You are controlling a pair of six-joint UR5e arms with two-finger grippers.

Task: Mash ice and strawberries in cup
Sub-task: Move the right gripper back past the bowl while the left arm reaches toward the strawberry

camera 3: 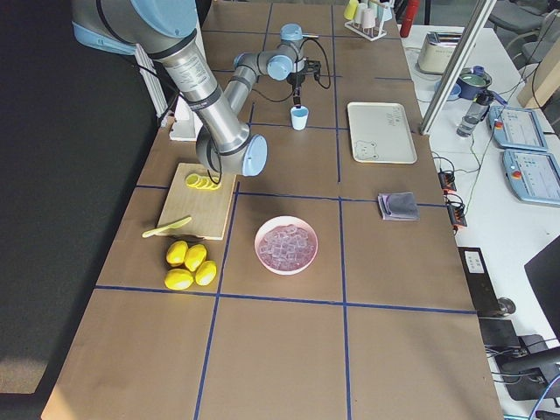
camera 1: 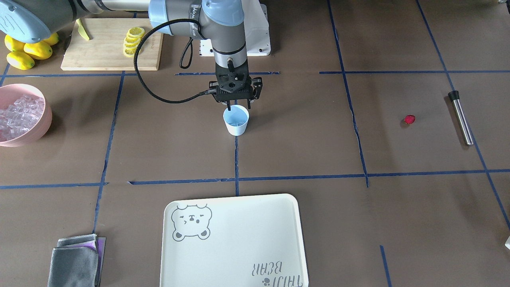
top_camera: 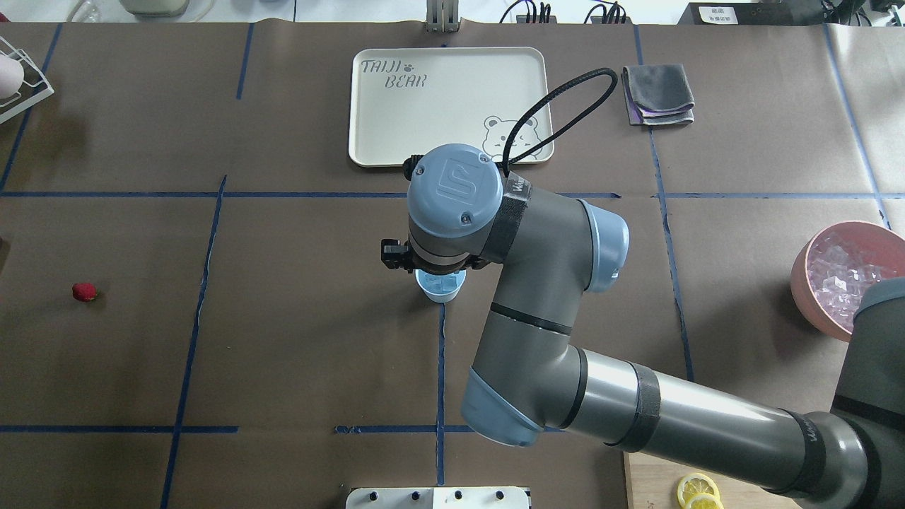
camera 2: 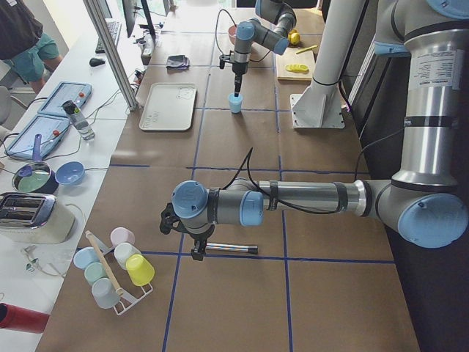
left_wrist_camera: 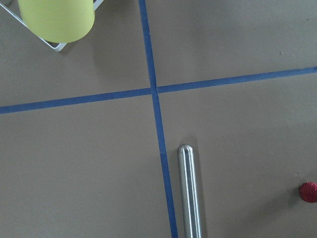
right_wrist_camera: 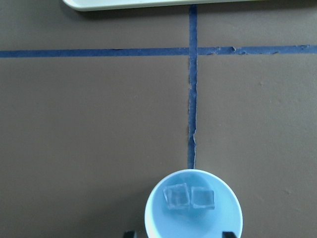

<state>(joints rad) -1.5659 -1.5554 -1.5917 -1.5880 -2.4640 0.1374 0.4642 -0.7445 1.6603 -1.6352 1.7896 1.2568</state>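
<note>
The cup (camera 1: 236,121) stands upright, mouth up, on a blue tape line at mid-table, with two ice cubes (right_wrist_camera: 189,197) inside. The right gripper (camera 1: 238,107) hovers above it, fingers spread. The strawberry (camera 1: 409,119) lies well apart on the brown-papered table (camera 1: 303,139). Whether the left gripper (camera 2: 192,246) is open cannot be told.

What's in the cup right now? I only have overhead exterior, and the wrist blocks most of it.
Observer: Two ice cubes lie side by side in the cup, nothing else.
Operator: Right gripper holding anything?
Observer: No. The right gripper is open and empty, over the cup.
Operator: Where's the left arm? Not in my frame.
Observer: The left gripper hangs over a metal rod that lies flat near the strawberry. I cannot tell whether it is open or shut.
</note>
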